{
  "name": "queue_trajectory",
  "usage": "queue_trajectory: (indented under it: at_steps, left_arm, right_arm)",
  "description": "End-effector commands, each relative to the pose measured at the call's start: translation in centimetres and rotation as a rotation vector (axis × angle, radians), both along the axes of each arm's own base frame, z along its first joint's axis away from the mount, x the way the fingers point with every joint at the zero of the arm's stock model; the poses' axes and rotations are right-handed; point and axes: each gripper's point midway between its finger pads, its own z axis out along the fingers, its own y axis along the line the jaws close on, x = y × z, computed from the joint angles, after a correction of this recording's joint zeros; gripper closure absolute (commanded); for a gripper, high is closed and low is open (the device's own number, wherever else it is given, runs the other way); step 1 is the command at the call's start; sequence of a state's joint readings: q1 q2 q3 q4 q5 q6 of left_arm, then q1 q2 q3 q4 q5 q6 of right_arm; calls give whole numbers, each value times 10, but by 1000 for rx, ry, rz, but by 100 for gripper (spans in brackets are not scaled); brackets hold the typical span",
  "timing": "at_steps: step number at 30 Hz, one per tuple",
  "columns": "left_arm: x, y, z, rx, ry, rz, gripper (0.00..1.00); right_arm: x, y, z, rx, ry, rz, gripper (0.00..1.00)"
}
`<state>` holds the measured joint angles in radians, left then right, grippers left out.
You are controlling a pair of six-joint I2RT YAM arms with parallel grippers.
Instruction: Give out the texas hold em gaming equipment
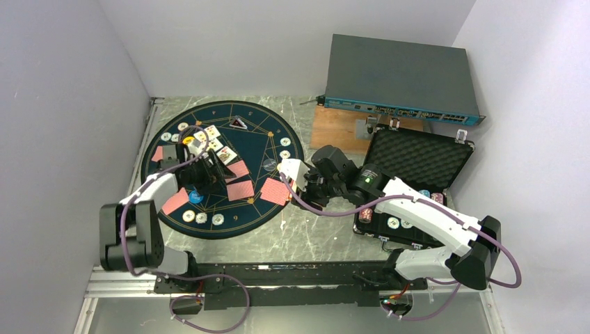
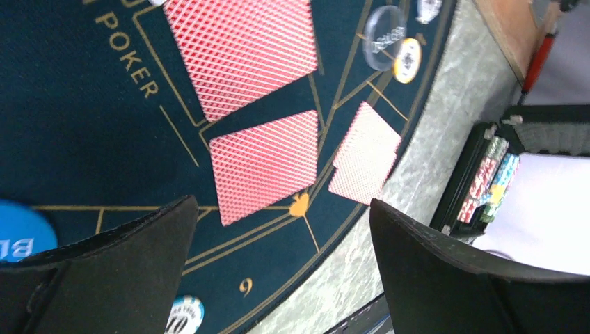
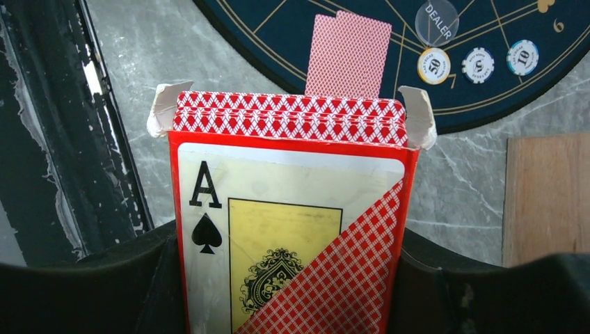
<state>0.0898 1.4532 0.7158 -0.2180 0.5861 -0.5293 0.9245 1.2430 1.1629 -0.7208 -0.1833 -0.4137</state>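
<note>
Left gripper hangs over the mat, fingers wide apart, nothing between them. Below it, red-backed cards lie face down on the mat. A blue disc sits just left of them, and a row of chips lines the near rim. More chips dot the mat's left and right edges. Right gripper is clamped on an open deck box – ace of spades on its face, cards showing at the top – held at the mat's right rim, near two overlapping face-down cards there. Beside those cards sit a clear dealer button and three chips. Far right, the case stands open, with more chips inside.
</note>
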Motion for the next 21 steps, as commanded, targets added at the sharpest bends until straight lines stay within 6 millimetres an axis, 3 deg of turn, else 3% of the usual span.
queue_trajectory:
  at_steps: [1, 5, 10, 16, 21]
  left_arm:
    - [2, 4, 72, 42, -236, -114, 0]
    - [-25, -41, 145, -151, -432, -373, 0]
    - [-73, -99, 192, -315, -530, -651, 0]
    - [-108, -140, 219, -420, -570, -800, 1]
    - [-121, -162, 219, -431, -562, -867, 3]
  right_arm:
    - [12, 20, 35, 157, -93, -3, 100]
    - [16, 35, 46, 234, -113, 7, 100]
    - [20, 50, 47, 254, -106, 31, 100]
    - [22, 56, 47, 252, -104, 36, 100]
    - [21, 58, 48, 252, -100, 29, 100]
